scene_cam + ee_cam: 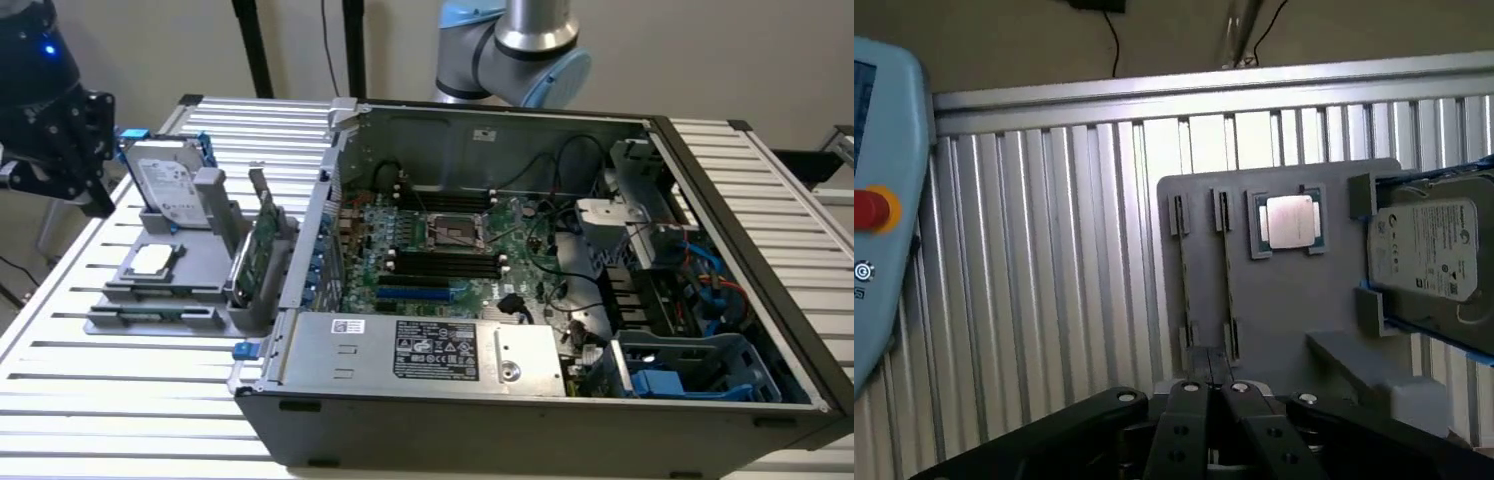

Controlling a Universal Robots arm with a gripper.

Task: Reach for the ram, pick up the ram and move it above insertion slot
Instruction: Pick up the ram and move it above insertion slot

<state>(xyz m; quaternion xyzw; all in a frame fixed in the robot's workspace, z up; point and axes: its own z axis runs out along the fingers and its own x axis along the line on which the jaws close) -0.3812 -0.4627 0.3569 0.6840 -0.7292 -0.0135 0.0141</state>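
Note:
The grey parts holder [1284,300] has two narrow slots side by side. In one of them a thin dark strip [1226,275] stands on edge; it looks like the ram, though I see no green on it. My gripper [1210,388] hovers above the end of these slots, its two black fingers [1189,430] pressed together with nothing between them. In the exterior view the black gripper [88,198] hangs over the table at the far left, above and beside the holder [160,300]. The black memory slots [447,263] lie on the motherboard inside the open case.
On the holder stand a silver hard drive [167,180] [1429,250], a processor chip [151,258] [1289,220] and a wide green expansion card [264,245]. The open computer case [534,395] takes up the middle and right of the slatted table. A teach pendant [879,200] lies nearby.

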